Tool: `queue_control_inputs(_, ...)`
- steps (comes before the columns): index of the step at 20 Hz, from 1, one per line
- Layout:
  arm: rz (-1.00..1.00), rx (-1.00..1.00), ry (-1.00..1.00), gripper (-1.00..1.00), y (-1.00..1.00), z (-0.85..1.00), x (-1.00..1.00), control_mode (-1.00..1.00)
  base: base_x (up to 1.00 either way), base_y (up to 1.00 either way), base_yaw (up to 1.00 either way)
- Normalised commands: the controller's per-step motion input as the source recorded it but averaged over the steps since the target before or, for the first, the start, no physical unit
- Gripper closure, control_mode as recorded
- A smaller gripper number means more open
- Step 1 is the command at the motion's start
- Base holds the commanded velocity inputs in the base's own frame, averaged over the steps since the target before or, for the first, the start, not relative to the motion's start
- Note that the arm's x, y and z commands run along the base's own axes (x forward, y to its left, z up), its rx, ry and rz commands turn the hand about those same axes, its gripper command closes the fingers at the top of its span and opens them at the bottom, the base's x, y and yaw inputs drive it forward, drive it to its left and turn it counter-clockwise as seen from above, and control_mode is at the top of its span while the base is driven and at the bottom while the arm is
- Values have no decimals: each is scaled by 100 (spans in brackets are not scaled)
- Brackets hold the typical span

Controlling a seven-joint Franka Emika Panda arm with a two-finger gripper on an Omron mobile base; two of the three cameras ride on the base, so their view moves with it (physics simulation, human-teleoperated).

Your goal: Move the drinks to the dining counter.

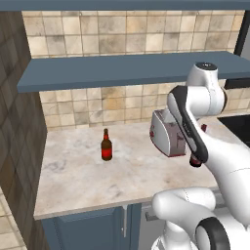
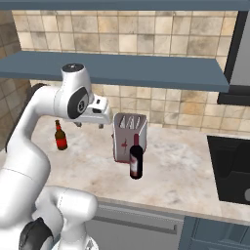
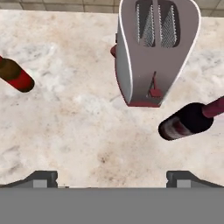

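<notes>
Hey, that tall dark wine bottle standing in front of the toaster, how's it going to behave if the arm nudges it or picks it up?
The wine bottle stands upright, tall and narrow, so a push up high would probably tip it. It looks like smooth glass, so likely slippery and breakable. Once on its side on the marble counter, its round body would probably roll.

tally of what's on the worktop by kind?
Beer bottle: 1, brown, red label
Wine bottle: 1, near-black, pale label
Toaster: 1, silver
Total: 3, all standing on the marble worktop
</notes>
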Motion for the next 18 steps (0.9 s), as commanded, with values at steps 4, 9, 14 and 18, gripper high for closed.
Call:
queue_control_inputs(4, 0, 0, -1, -100, -64, -4, -27, -100, 0, 0, 0)
queue_control_inputs(9, -3, 0, 0, -100, -54, -11, -20, -100, 0, 0, 0)
queue_control_inputs(14, -2, 0, -2, -100, -43, -25, -12, -100, 0, 0, 0)
queue_control_inputs(18, 0, 0, -4, -100, -42, -31, 0, -100, 0, 0, 0)
